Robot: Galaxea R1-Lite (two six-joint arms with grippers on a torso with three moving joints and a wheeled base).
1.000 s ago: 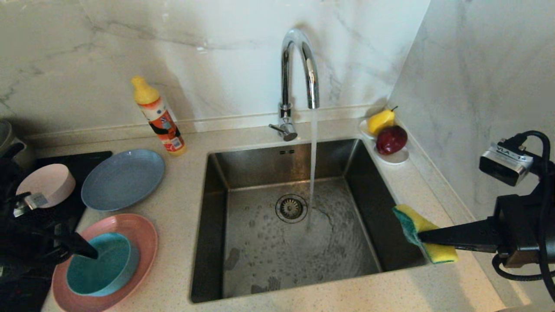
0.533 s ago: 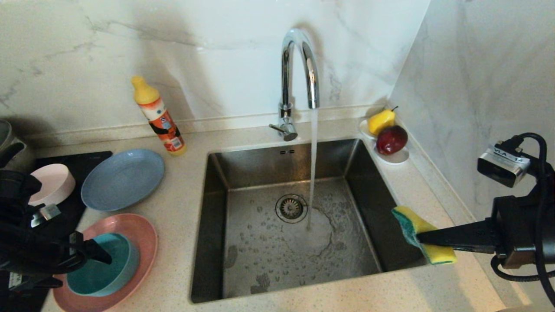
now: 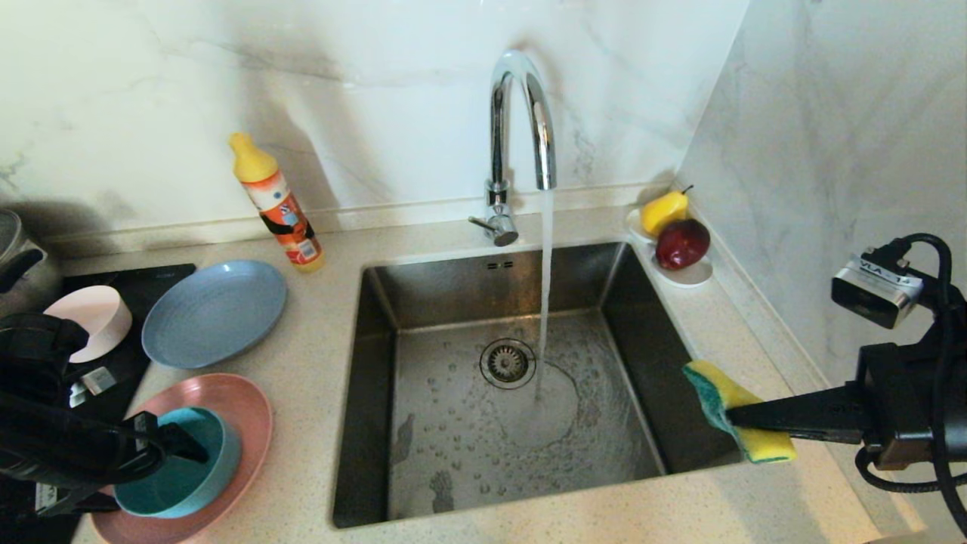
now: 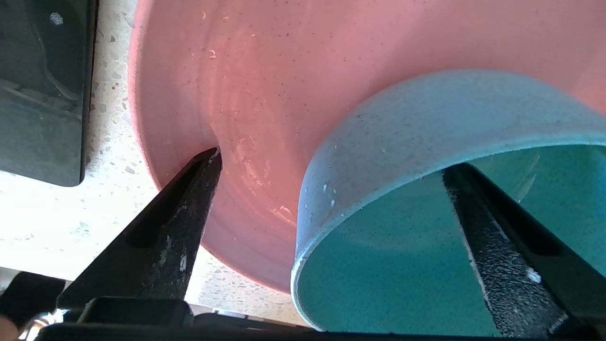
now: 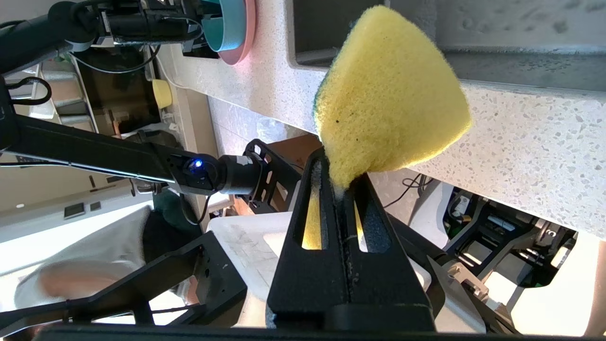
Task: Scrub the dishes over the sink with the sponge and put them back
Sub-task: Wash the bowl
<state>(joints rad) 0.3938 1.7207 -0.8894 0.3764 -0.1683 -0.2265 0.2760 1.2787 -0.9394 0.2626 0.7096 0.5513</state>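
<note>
A teal bowl (image 3: 198,483) sits in the pink plate (image 3: 243,399) at the counter's front left. My left gripper (image 3: 185,452) is open and straddles the bowl's near wall. In the left wrist view one finger (image 4: 492,246) is inside the teal bowl (image 4: 426,123) and the other finger (image 4: 189,199) is outside it over the pink plate (image 4: 284,71). A grey-blue plate (image 3: 215,311) and a pale pink bowl (image 3: 94,317) lie behind. My right gripper (image 3: 729,414) is shut on the yellow-green sponge (image 3: 714,381) at the right rim of the sink (image 3: 453,446). The sponge (image 5: 388,94) bulges beyond that gripper (image 5: 342,177).
Water runs from the chrome faucet (image 3: 521,113) into the basin. A dish-soap bottle (image 3: 278,204) stands behind the plates. A white dish (image 3: 684,276) with a pear and an apple sits in the back right corner. A black cooktop (image 3: 132,276) and a pot (image 3: 15,257) are far left.
My left gripper has opened wider and moved down, its finger now further into the teal bowl. The right arm and sponge have kept still.
</note>
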